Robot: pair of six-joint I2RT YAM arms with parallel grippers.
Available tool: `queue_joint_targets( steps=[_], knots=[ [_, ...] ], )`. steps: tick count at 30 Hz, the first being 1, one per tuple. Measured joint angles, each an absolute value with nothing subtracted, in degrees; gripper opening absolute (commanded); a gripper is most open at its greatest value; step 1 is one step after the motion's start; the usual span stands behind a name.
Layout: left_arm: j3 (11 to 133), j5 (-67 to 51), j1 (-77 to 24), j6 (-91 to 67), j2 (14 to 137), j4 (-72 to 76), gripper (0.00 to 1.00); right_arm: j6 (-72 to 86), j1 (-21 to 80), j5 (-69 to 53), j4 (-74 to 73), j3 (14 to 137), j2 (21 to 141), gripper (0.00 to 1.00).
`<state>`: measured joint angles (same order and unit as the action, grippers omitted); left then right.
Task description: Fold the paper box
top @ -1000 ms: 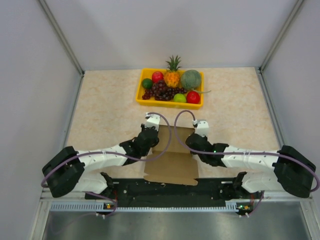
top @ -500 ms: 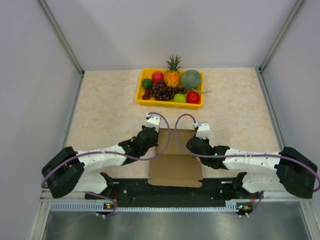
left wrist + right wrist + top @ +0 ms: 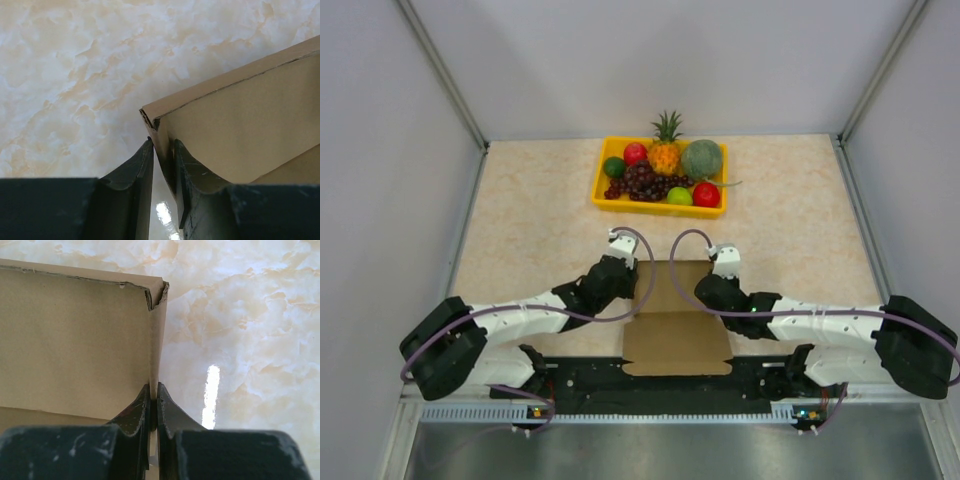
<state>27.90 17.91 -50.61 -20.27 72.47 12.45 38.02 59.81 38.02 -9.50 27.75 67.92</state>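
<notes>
Finds the paper box [image 3: 675, 325] directly between the two claws, brown and partly raised, with its back wall and both side walls upright. Has a flat panel spreading from there toward the arm bases.

Clamps the box's right wall in the right claw [image 3: 153, 386], fingers pressed together on the thin cardboard edge. Keeps the box's inside on that claw's left and bare marbled surface on its right. Shows a rough, folded corner of the wall just ahead of those fingertips.

Straddles the left wall with the left claw [image 3: 162, 142], fingers parted a little, one on each side of the cardboard. Leaves a sliver of glossy surface visible in the gap, so no firm pinch there. Puts a folded box corner just ahead of that claw's tips, the box's interior to its right and open counter [image 3: 520, 220] to its left.

Sets a yellow tray [image 3: 655, 207] well ahead of both claws, toward the far edge of the counter. Carries a pineapple [image 3: 666, 152], dark grapes [image 3: 640, 180], a green melon [image 3: 701, 158] and smaller round fruit.
</notes>
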Motion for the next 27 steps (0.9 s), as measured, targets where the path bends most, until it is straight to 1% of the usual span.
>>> queue_joint_targets(
  steps=[3, 4, 5, 9, 14, 15, 18, 19, 22, 27],
  knots=[
    [27.3, 17.2, -50.5, -21.0, 72.1, 12.4, 0.16, 37.6, 59.7, 38.0, -9.7, 27.7, 67.9, 0.0],
    [27.2, 17.0, -50.5, -21.1, 72.0, 12.3, 0.11, 37.6, 59.7, 38.0, -9.8, 27.7, 67.9, 0.0],
    [27.2, 17.0, -50.4, -21.1, 71.9, 12.2, 0.01, 37.5, 59.7, 38.0, -9.9, 27.7, 67.9, 0.0],
    [27.3, 17.9, -50.5, -21.8, 72.2, 11.7, 0.0, 37.6, 59.7, 38.0, -9.8, 27.7, 67.9, 0.0],
    [33.1, 26.5, -54.1, -22.6, 78.8, 7.1, 0.0, 38.6, 60.2, 38.6, -10.2, 27.7, 68.2, 0.0],
    [34.0, 27.6, -54.5, -22.8, 80.2, 6.6, 0.08, 39.0, 60.2, 38.7, -10.3, 27.7, 68.4, 0.0],
    [34.4, 28.5, -54.9, -23.0, 80.6, 6.3, 0.22, 39.6, 60.2, 39.0, -10.3, 27.7, 68.5, 0.0],
    [34.2, 28.3, -54.9, -22.8, 80.2, 6.3, 0.29, 39.6, 60.2, 39.0, -10.3, 27.7, 68.5, 0.0],
    [32.5, 24.9, -55.0, -22.3, 77.6, 6.0, 0.35, 39.6, 60.2, 39.2, -9.9, 27.7, 68.5, 0.0],
    [30.4, 18.7, -55.0, -22.6, 74.7, 4.7, 0.37, 39.2, 60.3, 39.2, -10.4, 27.7, 68.5, 0.0]
  ],
)
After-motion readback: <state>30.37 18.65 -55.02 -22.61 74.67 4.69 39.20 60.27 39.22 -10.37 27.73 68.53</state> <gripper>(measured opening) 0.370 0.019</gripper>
